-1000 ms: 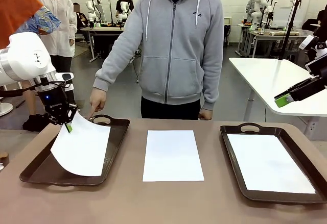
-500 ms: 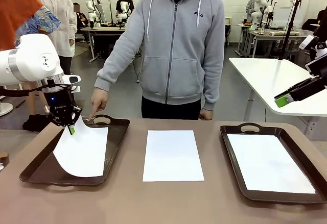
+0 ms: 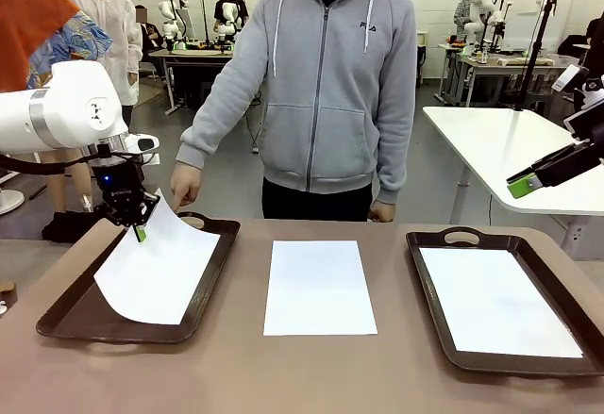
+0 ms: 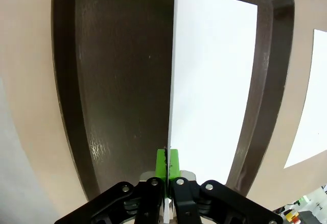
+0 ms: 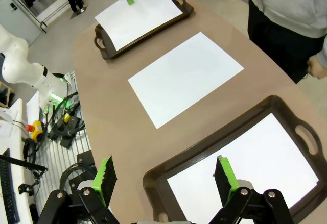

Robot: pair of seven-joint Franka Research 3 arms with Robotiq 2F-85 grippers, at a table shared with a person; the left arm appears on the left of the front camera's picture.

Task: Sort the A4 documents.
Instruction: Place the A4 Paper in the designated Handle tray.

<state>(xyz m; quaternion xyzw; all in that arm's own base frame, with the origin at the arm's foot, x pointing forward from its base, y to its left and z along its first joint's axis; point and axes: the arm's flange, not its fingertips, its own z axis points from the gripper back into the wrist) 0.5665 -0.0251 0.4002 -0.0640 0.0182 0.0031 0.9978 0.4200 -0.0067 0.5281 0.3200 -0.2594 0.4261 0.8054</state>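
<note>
- The brown bench spans the front view and carries two dark brown handled trays with a bare strip between them.
- A person in a grey zipped hoodie stands at the far side, behind the middle of the bench.
- The left tray sits at the robot's left. In the left wrist view about half of its dark floor is uncovered.
- The right tray sits at the robot's right, its far handle pointing toward the person.
- The right sheet lies flat inside the right tray, with tray floor showing all round it.
- The middle sheet lies flat on the bare bench between the two trays, touching neither.
- The left sheet is in the left tray. Its left edge is lifted, and the rest curves down onto the tray floor.
- The left pincer is pressed together on that raised edge of the left sheet. In its wrist view the green pads nip the paper's edge.
- The right pincer hangs high at the bench's right side. Its fingers are spread wide and hold nothing, above the right tray.
- The person's hand points a finger down at the far rim of the left tray, just beside the raised sheet.
</note>
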